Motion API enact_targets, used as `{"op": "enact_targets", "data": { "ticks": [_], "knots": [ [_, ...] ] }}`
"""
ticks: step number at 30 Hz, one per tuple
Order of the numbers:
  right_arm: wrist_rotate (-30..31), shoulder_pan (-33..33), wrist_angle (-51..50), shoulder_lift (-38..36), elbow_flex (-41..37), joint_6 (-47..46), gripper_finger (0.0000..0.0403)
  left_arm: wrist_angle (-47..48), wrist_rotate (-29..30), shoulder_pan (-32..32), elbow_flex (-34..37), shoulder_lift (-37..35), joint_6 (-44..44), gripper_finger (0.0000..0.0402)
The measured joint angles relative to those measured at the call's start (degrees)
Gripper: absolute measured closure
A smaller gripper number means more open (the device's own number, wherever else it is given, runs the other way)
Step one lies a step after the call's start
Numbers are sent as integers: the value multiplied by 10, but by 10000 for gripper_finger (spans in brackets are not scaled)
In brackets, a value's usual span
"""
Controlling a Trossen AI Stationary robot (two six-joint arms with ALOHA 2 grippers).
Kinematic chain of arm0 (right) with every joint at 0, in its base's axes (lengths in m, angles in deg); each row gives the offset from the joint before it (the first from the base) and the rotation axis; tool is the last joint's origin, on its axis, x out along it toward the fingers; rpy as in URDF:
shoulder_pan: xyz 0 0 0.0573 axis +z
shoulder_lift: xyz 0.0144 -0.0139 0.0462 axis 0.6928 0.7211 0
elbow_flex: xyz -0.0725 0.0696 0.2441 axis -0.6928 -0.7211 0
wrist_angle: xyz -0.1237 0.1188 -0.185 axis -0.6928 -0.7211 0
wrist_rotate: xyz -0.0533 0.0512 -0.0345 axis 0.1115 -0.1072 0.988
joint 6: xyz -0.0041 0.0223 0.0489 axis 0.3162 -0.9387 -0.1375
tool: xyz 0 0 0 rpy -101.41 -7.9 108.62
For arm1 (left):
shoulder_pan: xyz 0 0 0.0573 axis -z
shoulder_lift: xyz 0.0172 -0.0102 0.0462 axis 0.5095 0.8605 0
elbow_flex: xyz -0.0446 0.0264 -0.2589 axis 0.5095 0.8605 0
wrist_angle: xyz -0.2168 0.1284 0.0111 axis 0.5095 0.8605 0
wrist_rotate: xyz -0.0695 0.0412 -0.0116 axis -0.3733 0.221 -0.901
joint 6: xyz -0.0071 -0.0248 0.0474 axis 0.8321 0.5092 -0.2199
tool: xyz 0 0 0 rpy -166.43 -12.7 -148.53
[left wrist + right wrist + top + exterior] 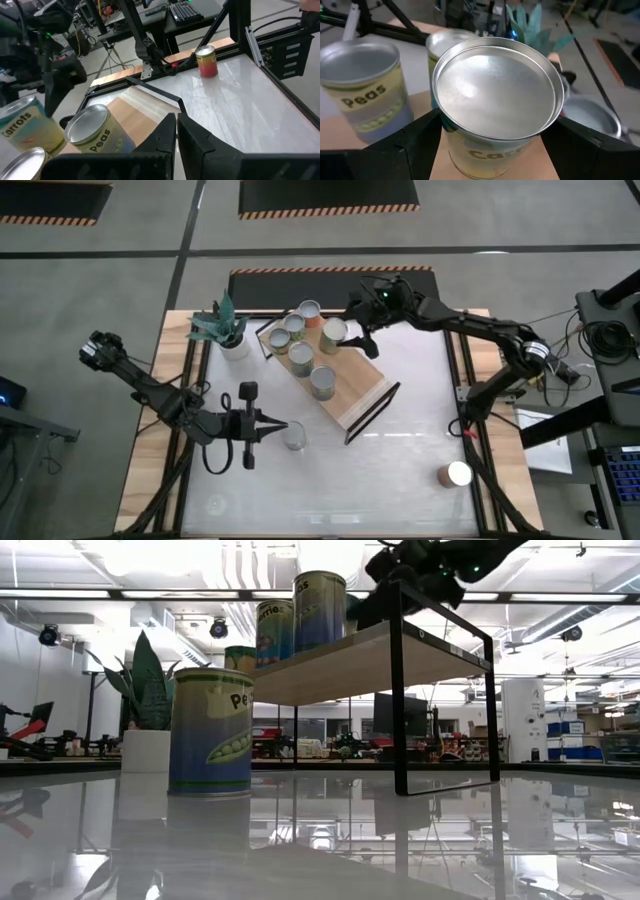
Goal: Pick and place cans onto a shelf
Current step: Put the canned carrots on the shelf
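Right gripper [345,332] spread wide around upright silver-topped Carrots can [334,331] on light-wood shelf [352,393], far end; release due next, I judge.

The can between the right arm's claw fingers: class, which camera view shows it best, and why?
The right wrist view: the can fills the picture, silvery lid up, a dark finger on each side. The high view shows its round top and part of its side on the shelf by the right claw. In the low and left wrist views I cannot pick it out.

Two dark, jointed arms, black cabling.
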Motion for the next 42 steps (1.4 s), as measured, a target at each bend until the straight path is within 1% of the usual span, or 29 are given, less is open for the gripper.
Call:
{"op": "enact_targets", "data": {
  "ticks": [2,7,10,17,26,29,35,42],
  "knots": [
    [-10,0,-6,10,13,11,108,1,0,0,0,0,0,402],
    [-11,0,-63,31,48,50,108,1,0,0,0,0,0,402],
    [-11,0,-72,43,62,54,108,2,0,0,0,0,0,402],
    [-7,0,-77,69,71,56,108,2,0,0,1,0,0,402],
    [-6,0,-87,70,71,57,108,1,0,0,1,0,0,402],
    [-6,0,-88,70,69,56,99,1,0,0,1,0,0,402],
    [-6,0,-87,70,69,52,69,0,0,0,1,0,0,402],
    [-6,0,-89,70,69,52,63,-3,0,0,1,0,0,402]
  ]
}}
